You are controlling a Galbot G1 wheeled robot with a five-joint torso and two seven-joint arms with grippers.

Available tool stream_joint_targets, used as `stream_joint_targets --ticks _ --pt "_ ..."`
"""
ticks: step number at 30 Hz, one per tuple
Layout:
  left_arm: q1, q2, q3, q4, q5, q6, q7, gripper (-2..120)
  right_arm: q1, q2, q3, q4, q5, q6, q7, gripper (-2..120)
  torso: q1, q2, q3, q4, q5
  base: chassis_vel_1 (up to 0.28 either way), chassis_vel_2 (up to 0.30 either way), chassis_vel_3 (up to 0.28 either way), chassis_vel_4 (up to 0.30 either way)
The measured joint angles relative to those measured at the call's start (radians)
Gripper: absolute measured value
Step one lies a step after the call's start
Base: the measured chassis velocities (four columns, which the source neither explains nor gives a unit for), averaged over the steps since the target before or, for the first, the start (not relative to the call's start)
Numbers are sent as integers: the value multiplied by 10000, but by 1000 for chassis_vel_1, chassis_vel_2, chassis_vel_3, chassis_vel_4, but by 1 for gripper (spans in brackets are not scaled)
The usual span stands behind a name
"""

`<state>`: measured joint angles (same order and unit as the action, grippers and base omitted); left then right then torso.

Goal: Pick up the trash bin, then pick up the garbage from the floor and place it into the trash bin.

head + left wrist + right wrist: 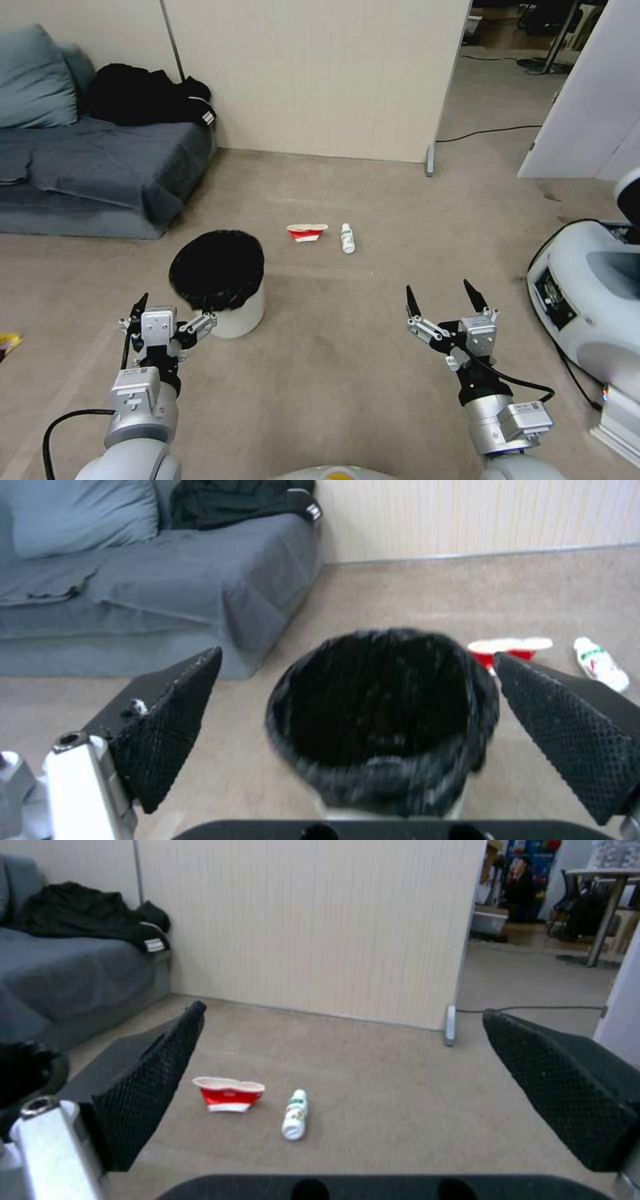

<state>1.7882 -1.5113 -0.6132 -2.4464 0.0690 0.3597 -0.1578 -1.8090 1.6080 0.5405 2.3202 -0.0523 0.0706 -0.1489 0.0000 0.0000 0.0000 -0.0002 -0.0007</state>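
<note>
- Beige carpet floor (347, 373) carries it all.
- White trash bin (239, 313), black-lined, stands left of centre.
- Crushed red-and-white paper carton (307, 233) lies mid-frame, small white bottle (347, 238) just right of it.
- Grey sofa (100, 173) sits upper left.

Even indoor light, L-wrist blur

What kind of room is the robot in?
Probably a lounge corner of an office: a grey sofa with a cushion, carpeted floor, and a partition wall with desks and chairs beyond it.
</note>
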Motion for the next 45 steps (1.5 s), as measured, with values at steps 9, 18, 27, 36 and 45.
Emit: stream_joint_targets --ticks 9,18,27,36,45 --pt "4 0 -36 -4 -1 13 -7 99 35 0 -8 -19 117 422 37 100 2 -1 2 0 -1 -219 229 232 -238" --pt "-2 -12 -54 -37 -1 53 -31 99 28 0 54 -114 -194 1073 26 100 0 0 -1 2 6 -44 46 47 -48" --pt "-810 247 -565 56 -492 835 -547 99 -14 1 49 -198 -815 1155 586 100 0 0 -1 4 6 6 -4 -4 5" --pt "-2168 1162 -847 1230 -1816 1676 -1478 100 -24 -2 23 -343 -1071 1129 839 100 0 0 0 2 5 0 0 0 0" --pt "-2888 1477 -706 2544 -2661 2238 -2045 100 -130 0 -60 -384 -1329 1019 887 100 -1 0 0 3 5 0 0 0 0"
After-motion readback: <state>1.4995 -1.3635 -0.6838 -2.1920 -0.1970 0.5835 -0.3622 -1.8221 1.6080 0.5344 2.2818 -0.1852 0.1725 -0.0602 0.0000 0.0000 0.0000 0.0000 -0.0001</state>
